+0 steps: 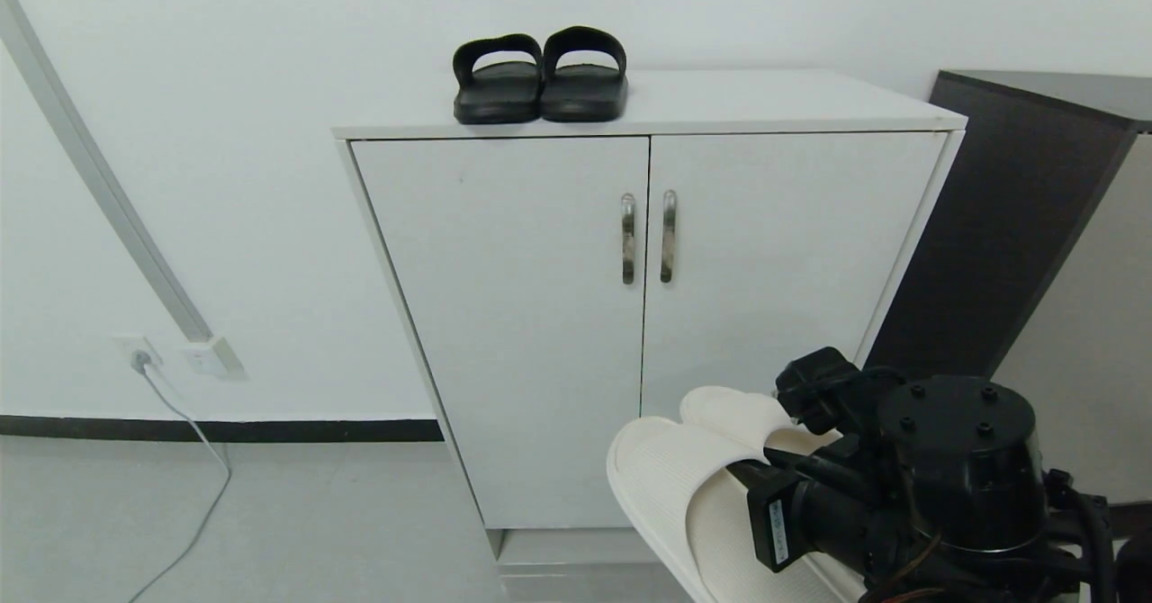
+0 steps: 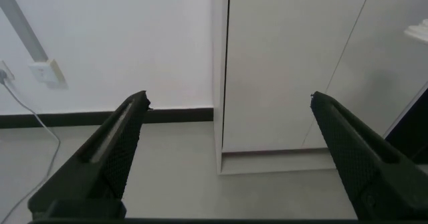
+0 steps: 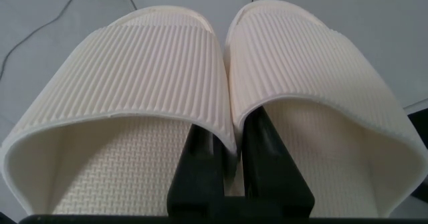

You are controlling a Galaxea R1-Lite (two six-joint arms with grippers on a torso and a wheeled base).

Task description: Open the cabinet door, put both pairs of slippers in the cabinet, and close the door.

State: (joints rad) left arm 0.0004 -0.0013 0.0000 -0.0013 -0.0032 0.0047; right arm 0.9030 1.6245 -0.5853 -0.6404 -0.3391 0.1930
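A white two-door cabinet (image 1: 648, 315) stands against the wall with both doors shut and two metal handles (image 1: 628, 238) at the centre. On its top sits a pair of black slippers (image 1: 538, 75). My right gripper (image 1: 765, 468) is low in front of the right door, shut on a pair of white slippers (image 1: 684, 486). Its fingers (image 3: 200, 164) pinch the inner straps of the white slippers (image 3: 227, 83) together. Facing the cabinet's lower left corner (image 2: 224, 154), my left gripper (image 2: 227, 103) stands open with nothing between its fingers.
A dark grey cabinet (image 1: 1035, 225) stands right of the white one. A wall socket (image 1: 137, 351) with a grey cable (image 1: 193, 486) and a slanted conduit (image 1: 90, 162) are on the left wall. Grey floor lies open to the left.
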